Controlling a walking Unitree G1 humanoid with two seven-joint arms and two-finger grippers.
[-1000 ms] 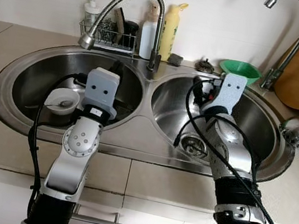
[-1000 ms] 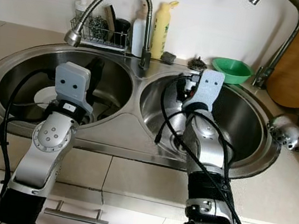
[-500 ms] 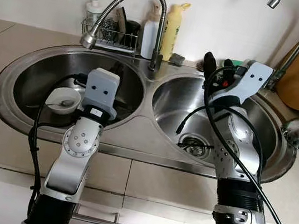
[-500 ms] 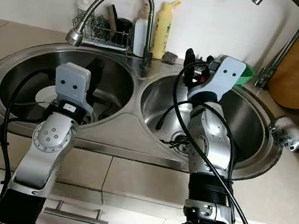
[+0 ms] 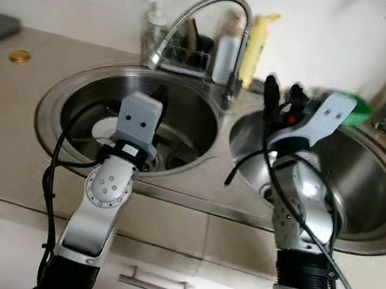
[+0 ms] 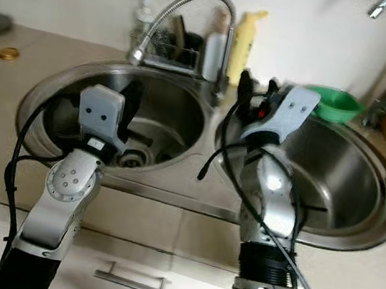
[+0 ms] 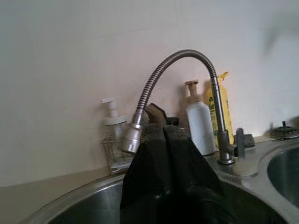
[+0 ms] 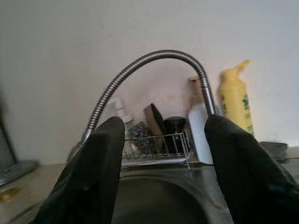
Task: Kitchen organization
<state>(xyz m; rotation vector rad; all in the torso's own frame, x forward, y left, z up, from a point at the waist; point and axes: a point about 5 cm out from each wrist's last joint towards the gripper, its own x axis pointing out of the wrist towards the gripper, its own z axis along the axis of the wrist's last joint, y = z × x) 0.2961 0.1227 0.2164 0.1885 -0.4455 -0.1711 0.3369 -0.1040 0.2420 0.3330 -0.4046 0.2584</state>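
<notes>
Steel double sink (image 5: pixel 192 195) sits in the beige worktop (image 5: pixel 10 103) before us. Our left gripper (image 7: pixel 163 140) hangs over the left basin, its fingers pressed together on nothing, pointing at the gooseneck faucet (image 5: pixel 213 9). A white bowl (image 5: pixel 104 128) lies in that basin beside the arm. Our right gripper (image 5: pixel 281 99) is raised above the divider near the right basin, fingers (image 8: pixel 98 163) spread wide and empty. Bottles and a wire rack (image 8: pixel 159 149) stand behind the sink, a green bowl (image 6: pixel 333 104) at the right rim.

Left pincer (image 7: pixel 163 154) fingers pressed together; right pincer (image 8: pixel 163 154) fingers spread apart, raised.
</notes>
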